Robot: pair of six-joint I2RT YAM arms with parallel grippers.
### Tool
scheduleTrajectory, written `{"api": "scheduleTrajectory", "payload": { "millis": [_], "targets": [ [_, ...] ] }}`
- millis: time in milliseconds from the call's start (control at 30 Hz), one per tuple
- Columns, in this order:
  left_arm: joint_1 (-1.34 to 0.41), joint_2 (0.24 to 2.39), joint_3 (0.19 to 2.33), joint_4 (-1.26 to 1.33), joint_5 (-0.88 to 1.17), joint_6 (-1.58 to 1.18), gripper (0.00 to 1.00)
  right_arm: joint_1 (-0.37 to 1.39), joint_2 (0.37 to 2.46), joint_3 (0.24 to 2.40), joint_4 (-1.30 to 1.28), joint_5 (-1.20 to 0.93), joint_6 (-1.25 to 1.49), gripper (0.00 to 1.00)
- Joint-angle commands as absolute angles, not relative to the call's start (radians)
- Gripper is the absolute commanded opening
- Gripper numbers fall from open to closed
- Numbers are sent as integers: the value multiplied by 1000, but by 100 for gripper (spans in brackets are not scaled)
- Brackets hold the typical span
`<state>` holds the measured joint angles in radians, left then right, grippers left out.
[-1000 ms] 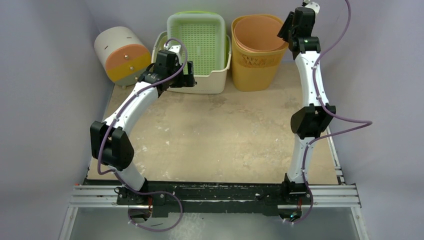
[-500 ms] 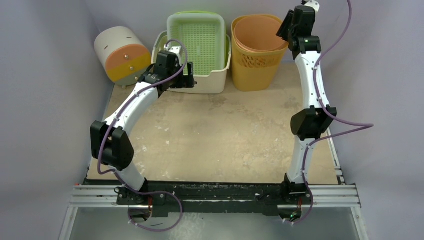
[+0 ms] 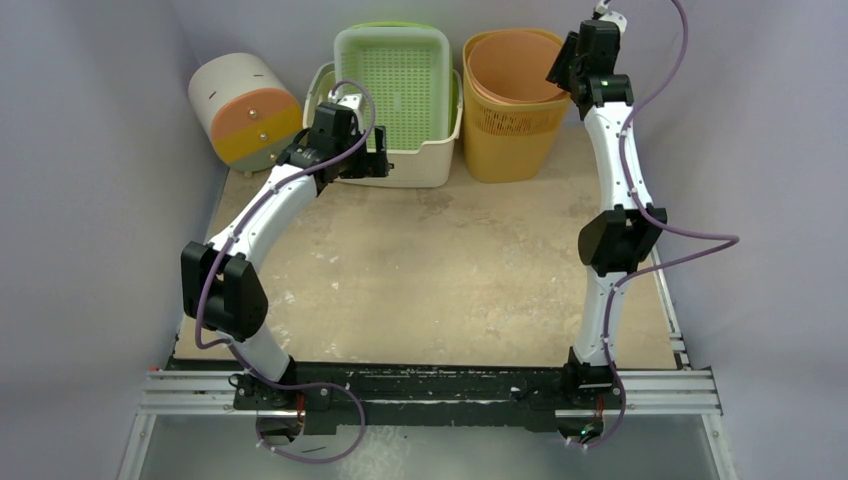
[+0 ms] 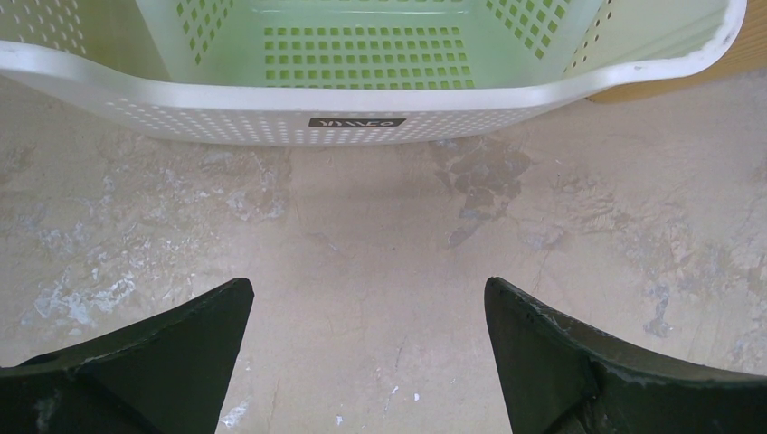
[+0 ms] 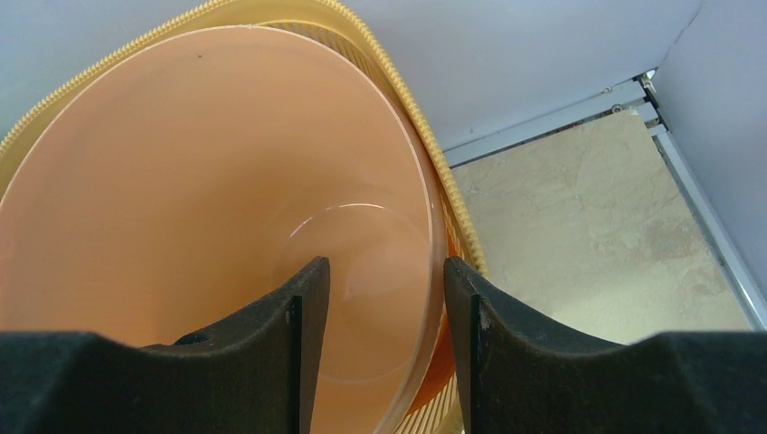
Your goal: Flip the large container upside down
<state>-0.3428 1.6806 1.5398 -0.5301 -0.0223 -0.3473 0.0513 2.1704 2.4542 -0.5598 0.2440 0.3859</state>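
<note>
Right gripper (image 5: 383,264) hangs over the large container (image 5: 181,172), a peach bin standing upright, nested inside a yellow mesh basket (image 3: 512,140) at the far edge of the table (image 3: 450,280). Its jaws stand partly apart and straddle the bin's right rim, one finger inside and one outside; whether either touches the rim I cannot tell. Left gripper (image 4: 366,285) is spread wide and holds nothing, well above the table just in front of a white basket (image 4: 226,122) with a green tray (image 3: 395,70) in it
</note>
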Motion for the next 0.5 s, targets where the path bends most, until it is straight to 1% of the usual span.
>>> {"api": "scheduleTrajectory", "payload": {
  "millis": [0,133,333,467],
  "targets": [
    [-343,1672,1570,-510,-23,-331,96,52,2173,2498,-575,281,388,52],
    [-343,1672,1576,-521,-23,-328,96,52,2201,2521,-604,295,391,53],
    [-343,1636,1531,-522,-5,-331,96,52,2205,2457,-600,329,377,53],
    [-342,1619,1526,-539,-18,-305,96,53,2234,2457,-613,349,352,50]
  ]
}}
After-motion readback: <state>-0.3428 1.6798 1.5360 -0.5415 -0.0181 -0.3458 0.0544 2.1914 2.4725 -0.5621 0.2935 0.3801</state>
